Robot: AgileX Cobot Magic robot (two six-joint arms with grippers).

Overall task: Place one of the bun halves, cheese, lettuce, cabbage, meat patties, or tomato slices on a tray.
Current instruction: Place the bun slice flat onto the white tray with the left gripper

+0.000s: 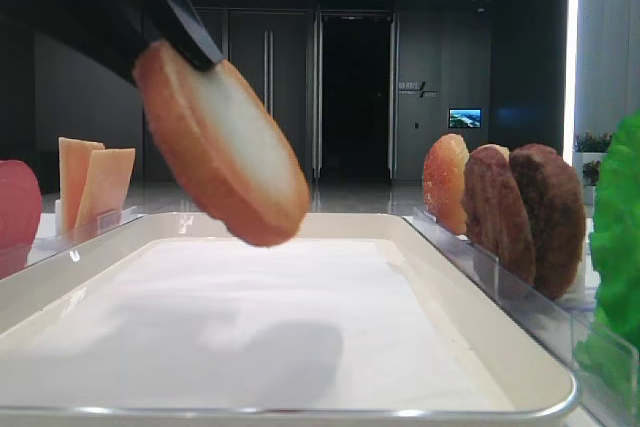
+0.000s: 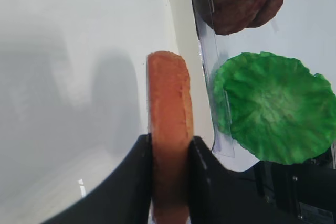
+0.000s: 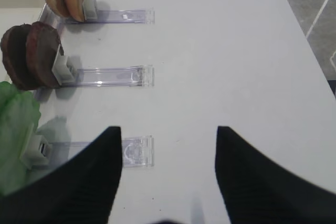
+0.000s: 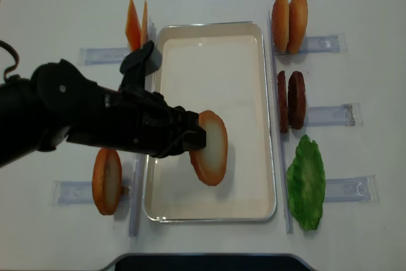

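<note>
My left gripper (image 4: 196,136) is shut on a bun half (image 4: 211,147), gripping its golden rim (image 2: 169,93) between both fingers. The bun hangs tilted above the white-lined tray (image 4: 166,42), clear of the paper (image 1: 250,317). My right gripper (image 3: 168,129) stands open over bare table, holding nothing. Right of the tray stand two more bun halves (image 4: 290,22), two meat patties (image 4: 292,99) and the lettuce (image 4: 306,182). Cheese (image 4: 134,23) stands to the left of the tray, with a tomato slice (image 1: 15,212) nearer the front. The cabbage is out of view.
Clear plastic stands (image 3: 113,76) hold the food upright along both long sides of the tray. An orange-rimmed disc (image 4: 106,181) sits in the front left stand. My left arm (image 4: 76,115) reaches over the tray's left rim. The table's edge (image 3: 307,35) lies to the right.
</note>
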